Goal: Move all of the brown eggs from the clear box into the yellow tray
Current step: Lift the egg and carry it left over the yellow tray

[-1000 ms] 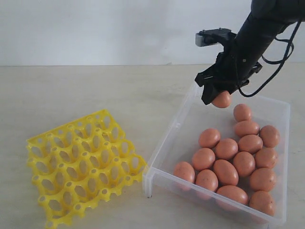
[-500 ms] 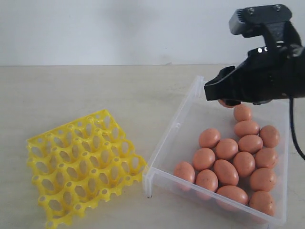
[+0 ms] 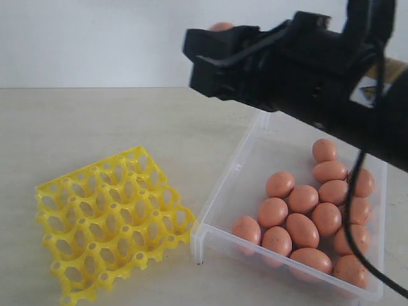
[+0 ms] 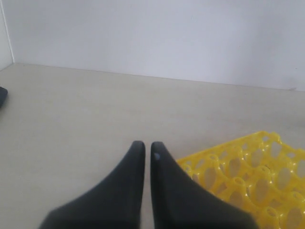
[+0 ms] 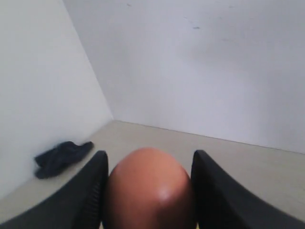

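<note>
My right gripper (image 3: pixel 210 44) reaches high across the middle of the exterior view, shut on one brown egg (image 5: pixel 148 188); only the egg's top (image 3: pixel 221 27) peeks above the black fingers there. Several more brown eggs (image 3: pixel 302 229) lie clustered in the clear box (image 3: pixel 223 185) at the right. The yellow tray (image 3: pixel 115 223) sits at the lower left with every cup bare. In the left wrist view my left gripper (image 4: pixel 144 148) is shut on nothing, low over the table beside a corner of the yellow tray (image 4: pixel 248 176).
A dark cloth (image 5: pixel 61 157) lies on the table by the wall in the right wrist view. My right arm (image 3: pixel 344 83) and its cable (image 3: pixel 357 210) hang over the clear box's far side. A white wall backs the table.
My right gripper has lifted the egg out of the box and swung up and leftward, toward the camera, past the box's left wall. The eggs in the box have not shifted.
</note>
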### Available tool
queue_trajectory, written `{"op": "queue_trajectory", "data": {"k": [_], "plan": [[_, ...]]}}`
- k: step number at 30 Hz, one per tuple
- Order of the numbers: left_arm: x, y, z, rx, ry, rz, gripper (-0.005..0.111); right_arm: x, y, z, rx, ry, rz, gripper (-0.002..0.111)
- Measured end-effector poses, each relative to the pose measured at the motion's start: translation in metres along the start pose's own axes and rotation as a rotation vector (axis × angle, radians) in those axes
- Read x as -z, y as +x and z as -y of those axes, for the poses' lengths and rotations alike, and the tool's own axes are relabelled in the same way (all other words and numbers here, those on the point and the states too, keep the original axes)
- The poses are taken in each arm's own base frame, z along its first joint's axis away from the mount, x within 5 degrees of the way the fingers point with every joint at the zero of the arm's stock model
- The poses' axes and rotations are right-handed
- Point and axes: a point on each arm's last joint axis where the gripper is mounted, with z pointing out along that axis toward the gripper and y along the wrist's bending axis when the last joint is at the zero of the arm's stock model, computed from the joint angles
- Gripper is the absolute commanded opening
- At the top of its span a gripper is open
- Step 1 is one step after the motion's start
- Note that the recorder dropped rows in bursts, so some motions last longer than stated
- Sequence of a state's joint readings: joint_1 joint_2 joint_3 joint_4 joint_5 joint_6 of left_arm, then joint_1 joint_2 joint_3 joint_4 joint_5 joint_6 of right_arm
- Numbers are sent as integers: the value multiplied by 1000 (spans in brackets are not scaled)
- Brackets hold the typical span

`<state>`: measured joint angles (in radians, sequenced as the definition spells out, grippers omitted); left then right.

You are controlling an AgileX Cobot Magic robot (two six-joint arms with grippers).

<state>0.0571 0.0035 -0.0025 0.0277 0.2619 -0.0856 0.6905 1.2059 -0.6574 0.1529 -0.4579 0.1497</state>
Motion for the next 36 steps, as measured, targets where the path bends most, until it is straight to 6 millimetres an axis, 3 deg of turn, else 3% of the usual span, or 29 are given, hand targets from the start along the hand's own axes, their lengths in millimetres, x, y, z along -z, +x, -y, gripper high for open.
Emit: {"op": "queue_trajectory", "data": {"k": [5,12,17,25,29,36], "plan": [[0,0,0,0,0,0,4,-47,8,-18,-144,-200,49,0],[0,0,0,0,0,0,4,-110,35,-34,-293,-401,-23,0],[0,0,0,0,0,0,4,-134,47,-43,-334,-497,-105,0],[0,0,0,0,0,0,4,-160,85,-58,-288,-678,-435,0],[0,0,0,0,0,0,4,-173,83,-61,-222,-689,-464,0],[0,0,0,0,0,0,4,-205,77,-54,-140,-556,-424,0]]}}
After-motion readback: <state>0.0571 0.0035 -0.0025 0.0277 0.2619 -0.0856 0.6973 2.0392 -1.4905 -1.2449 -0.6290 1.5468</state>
